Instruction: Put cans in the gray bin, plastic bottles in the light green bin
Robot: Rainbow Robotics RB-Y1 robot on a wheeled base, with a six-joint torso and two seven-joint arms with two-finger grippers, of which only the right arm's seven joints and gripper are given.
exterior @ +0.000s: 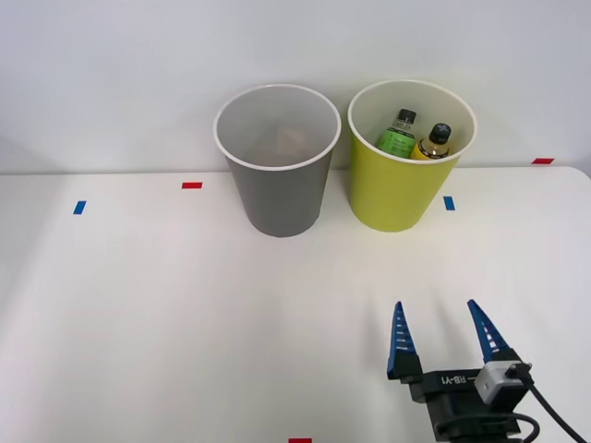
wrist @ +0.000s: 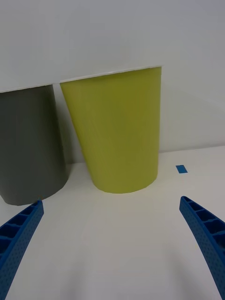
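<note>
My right gripper (exterior: 441, 340) hangs spread and empty over bare table; ahead, both plastic bottles (exterior: 414, 137) sit in the light green bin (exterior: 397, 198), so sorting looks done.

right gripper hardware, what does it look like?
Right gripper: two blue fingers, ribbed and tapering to points. Black body with white lettering, a light gray block on one side, and a black cable running off behind it.
</note>
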